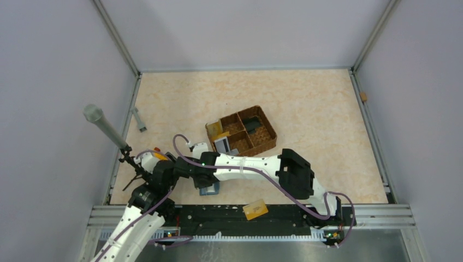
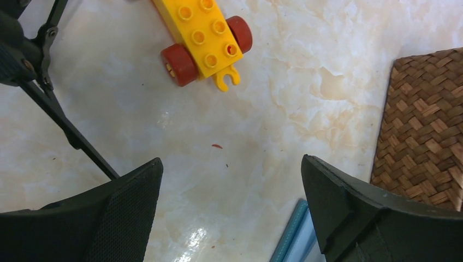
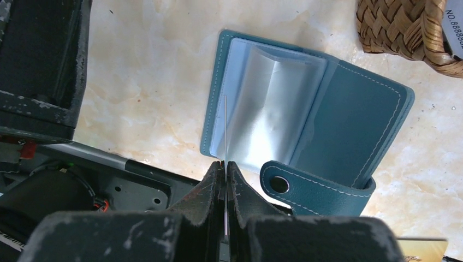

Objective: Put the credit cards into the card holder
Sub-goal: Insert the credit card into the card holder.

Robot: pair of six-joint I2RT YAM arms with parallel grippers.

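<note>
The teal card holder [image 3: 349,109] lies open on the table, with a clear sleeve over its light blue inside and its stud strap at the near side. My right gripper [image 3: 225,164] is shut on a thin credit card [image 3: 225,128], seen edge-on, whose tip is over the holder's left page. In the top view the holder [image 1: 210,190] is partly hidden under the right gripper [image 1: 201,180]. My left gripper [image 2: 230,164] is open and empty above bare table, with the holder's edge [image 2: 292,234] beside its right finger. A gold card [image 1: 255,209] lies on the front rail.
The brown wicker basket [image 1: 265,139] stands mid-table with a gold card [image 1: 217,129] and a white-grey card [image 1: 223,144] in its left compartments. A yellow-and-red toy block [image 2: 205,38] lies beyond the left gripper. A grey cylinder on a black tripod [image 1: 101,123] stands at the left.
</note>
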